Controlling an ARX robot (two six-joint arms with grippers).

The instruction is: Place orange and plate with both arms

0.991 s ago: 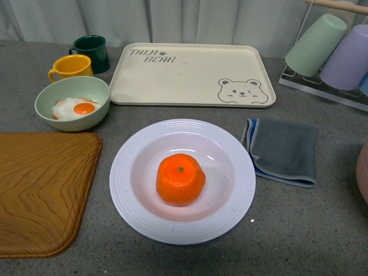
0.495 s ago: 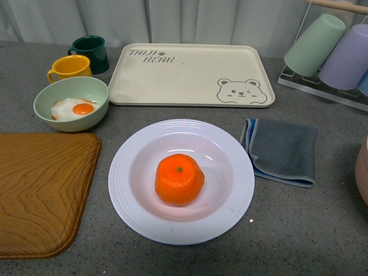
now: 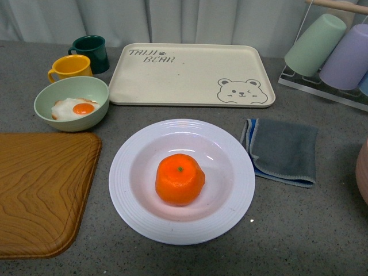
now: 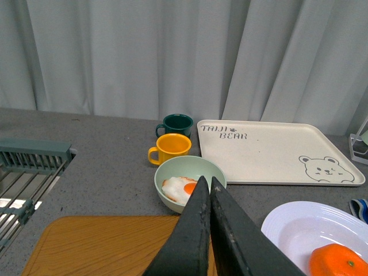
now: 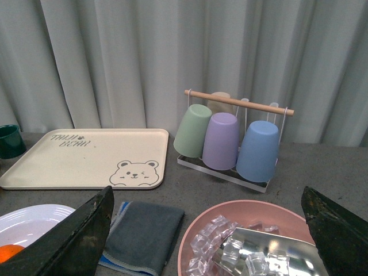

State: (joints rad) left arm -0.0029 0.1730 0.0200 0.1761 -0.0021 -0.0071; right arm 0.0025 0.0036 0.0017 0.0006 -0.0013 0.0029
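Observation:
The orange (image 3: 180, 179) sits in the middle of the white ribbed plate (image 3: 138, 224) on the grey table, stem dot up. Neither arm shows in the front view. In the left wrist view my left gripper (image 4: 207, 183) is shut with nothing in it, held above the wooden board; the plate (image 4: 287, 221) and orange (image 4: 339, 265) lie off to one side. In the right wrist view my right gripper (image 5: 207, 198) stands wide open above a pink bowl; the plate's rim (image 5: 34, 214) and a sliver of the orange (image 5: 10, 252) show at the frame's corner.
A beige bear tray (image 3: 190, 75) lies behind the plate. A green bowl with a fried egg (image 3: 72, 103), a yellow mug (image 3: 70, 67) and a dark green mug (image 3: 92, 53) stand at back left. A wooden board (image 3: 40, 190), grey cloth (image 3: 283, 150), cup rack (image 3: 333, 52) and pink ice bowl (image 5: 253, 241) surround it.

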